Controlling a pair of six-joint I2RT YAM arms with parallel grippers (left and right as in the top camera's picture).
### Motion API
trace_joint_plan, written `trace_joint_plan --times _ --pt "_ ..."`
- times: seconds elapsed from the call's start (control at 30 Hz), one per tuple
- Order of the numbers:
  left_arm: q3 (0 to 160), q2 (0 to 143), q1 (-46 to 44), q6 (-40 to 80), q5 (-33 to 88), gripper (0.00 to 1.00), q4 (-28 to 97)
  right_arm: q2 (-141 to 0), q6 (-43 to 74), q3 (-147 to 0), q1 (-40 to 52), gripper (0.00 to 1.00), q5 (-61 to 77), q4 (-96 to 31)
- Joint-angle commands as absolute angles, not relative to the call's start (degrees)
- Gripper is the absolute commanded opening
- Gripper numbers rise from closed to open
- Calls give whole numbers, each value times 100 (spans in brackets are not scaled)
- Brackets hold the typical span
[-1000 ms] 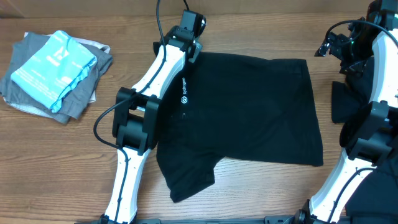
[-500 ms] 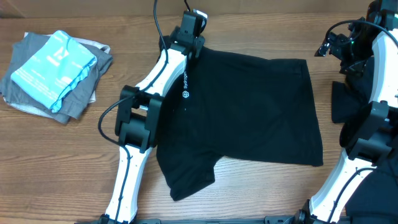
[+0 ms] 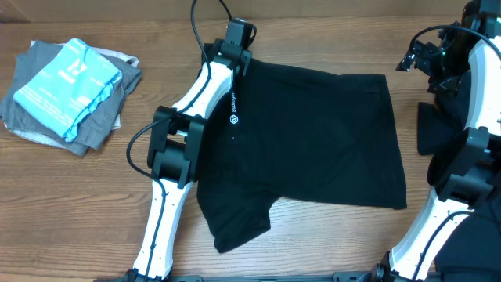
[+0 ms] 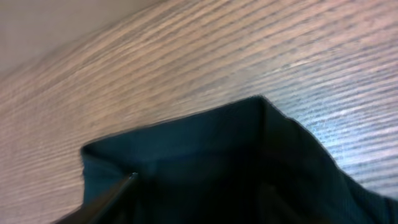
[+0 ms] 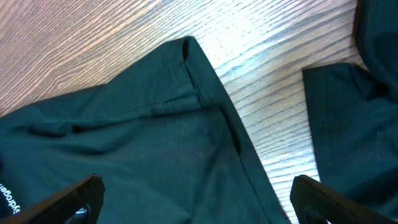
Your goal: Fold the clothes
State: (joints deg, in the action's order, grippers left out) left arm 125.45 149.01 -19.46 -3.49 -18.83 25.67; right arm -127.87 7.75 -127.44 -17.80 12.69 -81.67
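lettering (image 3: 234, 117) too small to read, left wrist view blurred, black cloth (image 3: 434, 129) half behind right arm (image 3: 479, 86)

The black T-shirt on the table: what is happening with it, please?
Two robot arms are working on the black T-shirt, which lies spread on the wooden table. The left pincer is at its far left corner and looks open; the corner lies flat on the wood. The right pincer hovers open near the far right corner, holding nothing. A pile of folded clothes sits at the left.
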Motion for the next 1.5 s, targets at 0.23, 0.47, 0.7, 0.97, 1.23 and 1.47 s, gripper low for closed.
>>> trace_joint_plan --times 0.23,0.47,0.7,0.97,1.23,1.47 --pt "13732 12908 -1828 1933 -1732 100 6051 -12650 792 -12860 -1765 100 1306 -8147" --pt "13732 11585 -1844 2171 -1199 93 7677 -12650 792 -12860 -1763 100 1306 -8147" --pt "13732 10604 -1754 2447 -1208 98 9238 -12650 794 -12860 -1763 100 1306 -8147" --pt "12888 9463 -873 2121 -121 98 9682 -12650 794 -12860 -1763 100 1306 -8147" --pt "9985 8117 -301 2248 -56 100 9148 -12650 794 -12860 -1765 100 1306 -8147" --pt "7511 8429 -154 2294 1280 100 7406 -12650 794 -12860 -1765 100 1306 -8147"
